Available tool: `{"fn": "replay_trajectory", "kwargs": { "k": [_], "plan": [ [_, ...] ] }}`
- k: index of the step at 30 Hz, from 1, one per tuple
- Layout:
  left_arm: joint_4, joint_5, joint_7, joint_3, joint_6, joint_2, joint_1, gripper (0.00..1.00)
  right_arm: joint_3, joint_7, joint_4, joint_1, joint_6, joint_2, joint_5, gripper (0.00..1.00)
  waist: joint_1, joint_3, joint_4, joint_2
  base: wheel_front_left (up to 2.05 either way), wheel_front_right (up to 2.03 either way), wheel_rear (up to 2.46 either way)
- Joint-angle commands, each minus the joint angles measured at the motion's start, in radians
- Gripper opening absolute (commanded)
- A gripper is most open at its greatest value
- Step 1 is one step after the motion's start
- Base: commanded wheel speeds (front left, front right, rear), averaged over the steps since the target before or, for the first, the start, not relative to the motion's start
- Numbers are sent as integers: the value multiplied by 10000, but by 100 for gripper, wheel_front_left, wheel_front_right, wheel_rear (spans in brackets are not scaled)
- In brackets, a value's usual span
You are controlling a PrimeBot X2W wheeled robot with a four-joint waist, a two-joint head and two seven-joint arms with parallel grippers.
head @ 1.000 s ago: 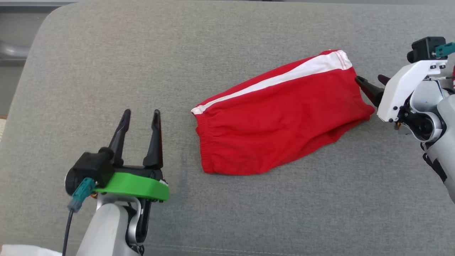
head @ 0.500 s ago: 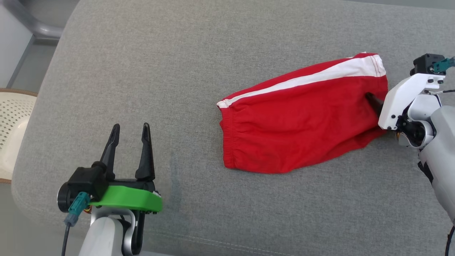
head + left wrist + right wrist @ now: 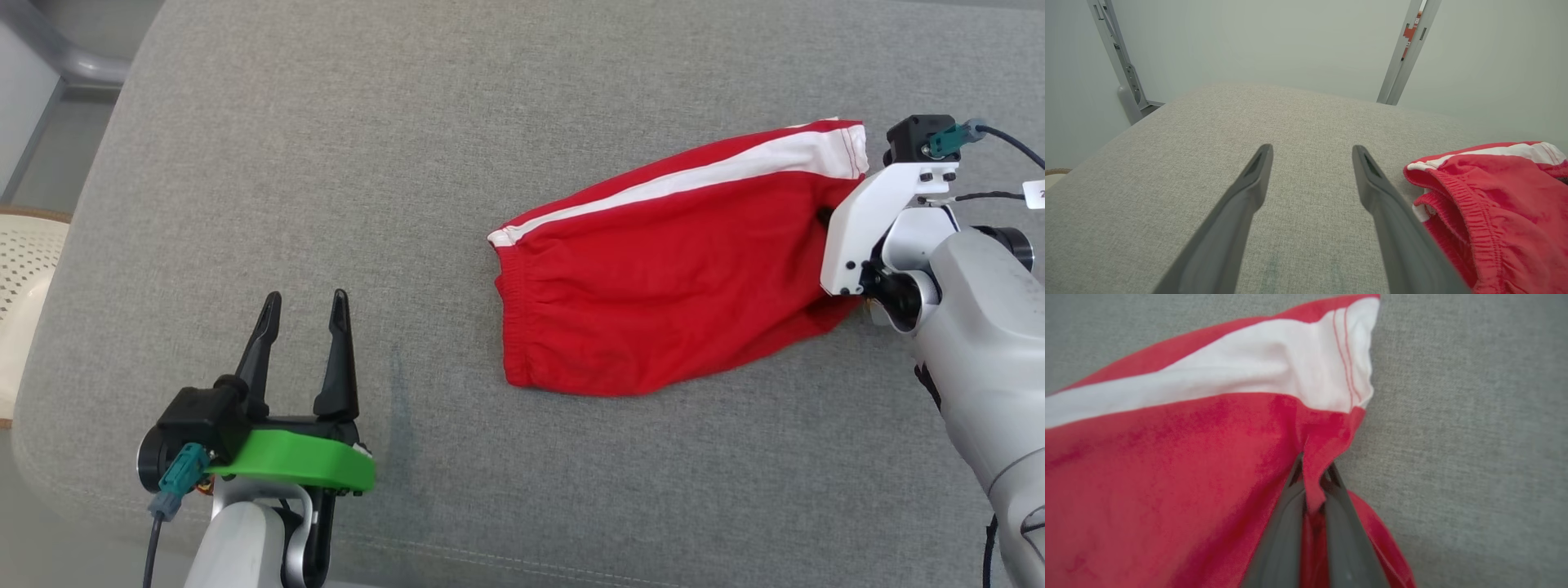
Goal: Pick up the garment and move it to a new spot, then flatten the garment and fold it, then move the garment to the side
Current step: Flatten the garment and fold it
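The garment [image 3: 669, 261] is a pair of red shorts with a white side stripe, lying on the grey cushion [image 3: 408, 163]. Its elastic waistband points left; the leg hem is at the right. My right gripper [image 3: 826, 218] is at that hem, mostly hidden behind its white mount. In the right wrist view the right gripper [image 3: 1312, 467] is shut on a pinched fold of the garment [image 3: 1167, 465] just below the white stripe. My left gripper [image 3: 304, 306] stands open over bare cushion, well left of the waistband. In the left wrist view the garment [image 3: 1494, 196] lies to the right of the left gripper [image 3: 1312, 153].
The cushion's rounded left edge [image 3: 49, 327] drops off close to my left arm. A pale perforated seat [image 3: 24, 286] stands beyond that edge. Grey metal frame bars [image 3: 1406, 49] rise behind the cushion in the left wrist view.
The right gripper moved in over the leg hem and went from open to shut on the fabric. The head camera shifted, so the picture slid. The left gripper stayed open.
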Motion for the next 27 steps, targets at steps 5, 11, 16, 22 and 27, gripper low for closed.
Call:
{"fn": "replay_trajectory", "kwargs": {
  "k": [5, 11, 16, 22, 27],
  "plan": [
    [103, 56, 5, 139, -14, 6, 134, 100, -761, -633, 293, 382, -57, -731, -671, 0, 0, -326, -519, 0, 0, 0, 0],
    [121, 35, 5, 35, -66, 10, 296, 100, -2016, -1527, -41, 558, -34, -1395, -1677, 0, 0, -678, -1011, 0, 0, 0, 0],
    [214, 49, 5, -33, -89, 11, 393, 100, -2999, -1263, -749, 789, -34, -1614, -2788, 0, 0, -915, -1280, 0, 0, 0, 0],
    [262, 47, 5, -95, -46, 13, 393, 100, -3972, 37, -2696, 1439, -29, -514, -4398, 0, 0, -1091, -1403, 0, 0, 0, 0],
    [340, 38, 5, -130, -88, 11, 270, 100, -3520, 1667, -5165, 2332, -29, 1167, -5019, 0, 0, -1122, -1362, 0, 0, 0, 0]
  ]
}}
